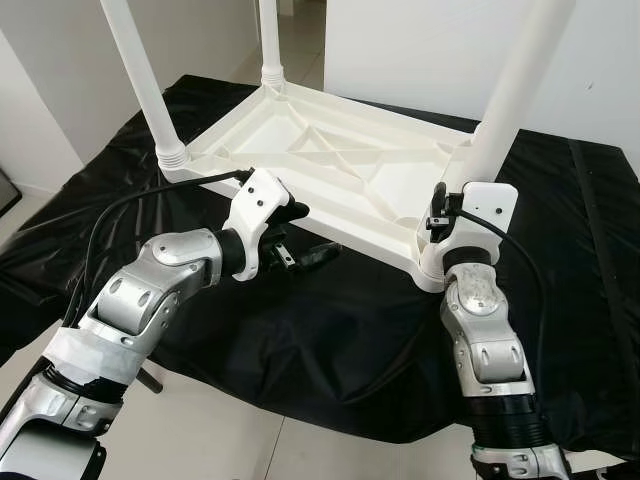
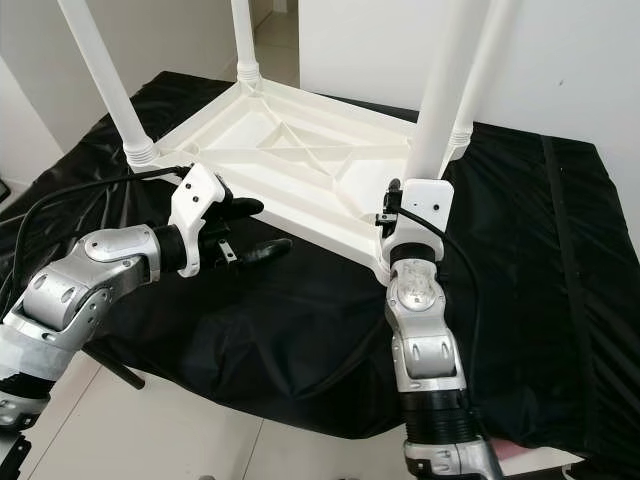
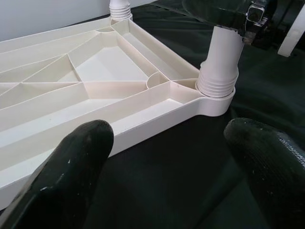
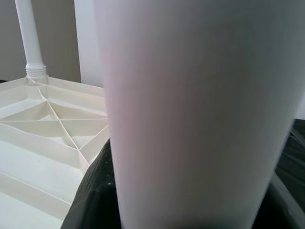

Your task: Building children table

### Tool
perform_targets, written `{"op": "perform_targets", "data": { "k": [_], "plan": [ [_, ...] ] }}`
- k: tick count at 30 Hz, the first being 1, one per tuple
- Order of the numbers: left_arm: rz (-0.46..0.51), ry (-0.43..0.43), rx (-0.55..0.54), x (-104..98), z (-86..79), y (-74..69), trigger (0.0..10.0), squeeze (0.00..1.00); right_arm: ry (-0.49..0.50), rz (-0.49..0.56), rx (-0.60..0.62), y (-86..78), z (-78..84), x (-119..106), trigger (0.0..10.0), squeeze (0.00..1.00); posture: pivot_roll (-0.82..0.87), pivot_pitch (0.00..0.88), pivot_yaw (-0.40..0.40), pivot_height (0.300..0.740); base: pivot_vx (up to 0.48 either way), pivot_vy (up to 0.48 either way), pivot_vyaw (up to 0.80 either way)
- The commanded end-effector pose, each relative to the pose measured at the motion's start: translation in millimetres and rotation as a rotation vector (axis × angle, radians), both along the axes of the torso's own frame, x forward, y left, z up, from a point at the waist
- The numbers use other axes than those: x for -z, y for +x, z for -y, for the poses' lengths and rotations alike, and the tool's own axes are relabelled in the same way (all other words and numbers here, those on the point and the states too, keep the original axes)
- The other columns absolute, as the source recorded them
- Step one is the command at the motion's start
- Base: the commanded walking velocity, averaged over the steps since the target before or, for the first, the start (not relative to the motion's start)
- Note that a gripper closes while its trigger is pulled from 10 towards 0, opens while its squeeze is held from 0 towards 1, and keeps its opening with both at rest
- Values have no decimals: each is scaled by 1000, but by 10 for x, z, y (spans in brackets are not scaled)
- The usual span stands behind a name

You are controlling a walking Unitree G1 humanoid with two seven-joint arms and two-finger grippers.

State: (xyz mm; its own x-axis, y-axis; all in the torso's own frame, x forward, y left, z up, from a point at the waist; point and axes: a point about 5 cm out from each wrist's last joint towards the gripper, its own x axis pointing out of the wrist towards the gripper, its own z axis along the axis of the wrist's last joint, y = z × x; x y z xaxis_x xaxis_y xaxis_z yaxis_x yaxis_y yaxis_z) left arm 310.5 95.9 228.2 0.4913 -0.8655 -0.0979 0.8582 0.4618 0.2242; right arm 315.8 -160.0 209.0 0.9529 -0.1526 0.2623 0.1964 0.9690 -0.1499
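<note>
A white plastic children's table [image 1: 330, 165] lies upside down on a black cloth, ribbed underside up. Its white legs stand upright in the corner sockets: one at the near left [image 1: 140, 70], one at the back [image 1: 268, 40] left, one at the near right [image 1: 515, 90] and one at the back right. My right gripper [image 1: 462, 200] is shut on the near right leg [image 4: 190, 105] just above its socket, with black fingers [image 4: 93, 191] on either side of it. My left gripper [image 1: 305, 235] hovers open well above the cloth, beside the table's front edge [image 3: 143, 124], holding nothing.
The black cloth [image 1: 330, 330] covers a low surface and drapes to the pale tiled floor [image 1: 220, 440] in front. White walls stand close behind and to the left. A black cable [image 1: 110, 215] loops along my left arm.
</note>
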Motion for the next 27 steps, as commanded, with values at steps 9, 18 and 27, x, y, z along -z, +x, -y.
{"op": "perform_targets", "data": {
  "k": [9,18,27],
  "plan": [
    [-22,31,145,25,19,-58,10000,0,187,-493,73,-65,195,878,10000,0,-99,134,80,740,0,0,0],
    [-21,31,143,29,16,-60,10000,0,224,-546,64,-83,226,972,10000,0,-100,132,81,740,0,0,0],
    [-22,28,143,30,18,-65,10000,0,209,-452,199,-180,258,1002,10000,0,-98,138,80,740,0,0,0]
  ]
}}
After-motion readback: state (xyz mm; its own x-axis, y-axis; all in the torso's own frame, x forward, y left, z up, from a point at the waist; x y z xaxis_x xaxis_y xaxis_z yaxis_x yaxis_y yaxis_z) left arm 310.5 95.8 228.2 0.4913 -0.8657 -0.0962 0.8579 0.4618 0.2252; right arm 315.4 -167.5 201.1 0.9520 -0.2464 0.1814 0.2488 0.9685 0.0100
